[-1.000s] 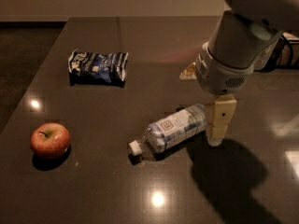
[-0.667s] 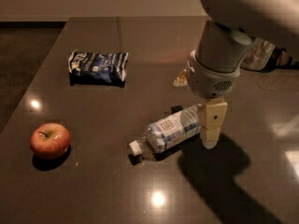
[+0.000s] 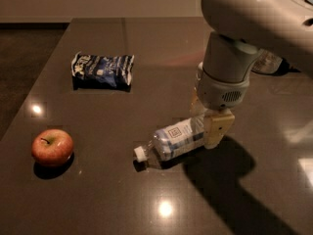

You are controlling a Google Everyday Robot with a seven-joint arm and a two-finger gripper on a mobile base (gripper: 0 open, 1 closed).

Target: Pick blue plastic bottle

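The blue plastic bottle [image 3: 175,137] lies on its side on the dark table [image 3: 98,199], with its white cap [image 3: 140,152] pointing to the front left. It is clear, with a pale blue-and-white label that bears a small square mark. My gripper [image 3: 206,120] hangs from the large grey arm and is down at the bottle's base end. It is open, with one tan finger [image 3: 218,129] on the near side of the bottle and the other on the far side. The bottle rests on the table between them.
A dark blue crinkled snack bag [image 3: 102,70] lies at the back left. A red apple [image 3: 52,147] sits at the front left near the table's left edge. A clear object [image 3: 268,62] shows partly behind the arm at the back right.
The arm has lowered, so the fingers now straddle the bottle's base end instead of standing beside it. The bottle, bag and apple have not moved.
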